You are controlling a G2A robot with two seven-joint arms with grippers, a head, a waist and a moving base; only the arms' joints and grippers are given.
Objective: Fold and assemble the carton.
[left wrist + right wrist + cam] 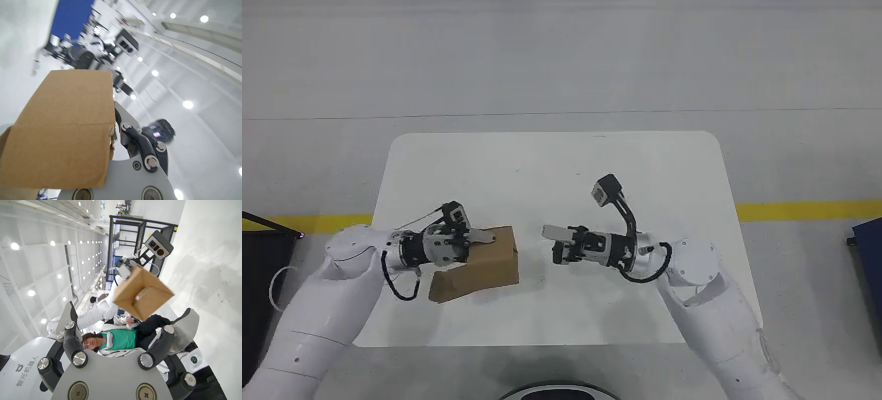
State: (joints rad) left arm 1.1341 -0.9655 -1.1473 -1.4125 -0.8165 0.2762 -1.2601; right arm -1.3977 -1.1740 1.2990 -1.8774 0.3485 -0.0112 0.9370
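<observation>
The left gripper is clamping one wall of the tilted brown carton near the worktop's front-left corner. The right gripper is hovering just beside it, fingers spread wide, holding nothing.

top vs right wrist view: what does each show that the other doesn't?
Top: the table edges, and the gap between the right tool and the carton. Right wrist: the carton's open end and its inside, between that tool's open fingers. Both: the left tool shut on the carton.
</observation>
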